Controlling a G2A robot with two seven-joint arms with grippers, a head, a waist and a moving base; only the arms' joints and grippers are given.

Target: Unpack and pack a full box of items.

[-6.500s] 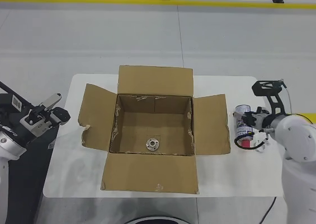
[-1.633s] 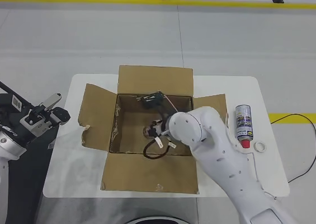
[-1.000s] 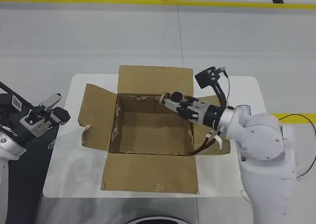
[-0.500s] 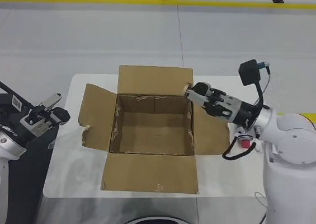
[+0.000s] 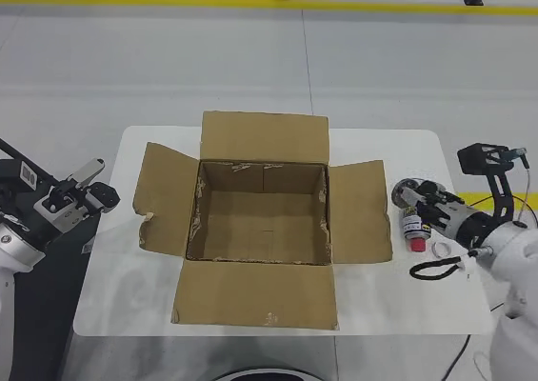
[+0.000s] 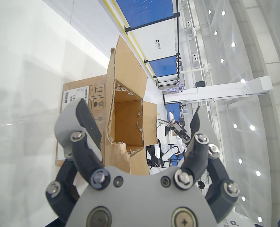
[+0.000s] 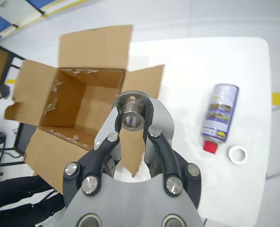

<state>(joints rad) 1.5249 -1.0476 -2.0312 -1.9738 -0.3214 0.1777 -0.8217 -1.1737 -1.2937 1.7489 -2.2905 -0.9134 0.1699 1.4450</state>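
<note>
Your right claw (image 7: 132,120) pinches flange (image 7: 130,99) over surface (image 5: 383,286), near can (image 7: 219,116), right of box (image 5: 254,290). Your left claw (image 6: 140,115) hangs spread, well apart from box, beyond surface edge.

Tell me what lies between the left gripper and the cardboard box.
Nothing: in the top view, only a bare strip of white table separates the open left gripper from the cardboard box and its nearest flap.

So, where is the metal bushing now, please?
In the top view, the metal bushing is clamped in the right tool over the table, right of the cardboard box, beside the spray can.
</note>
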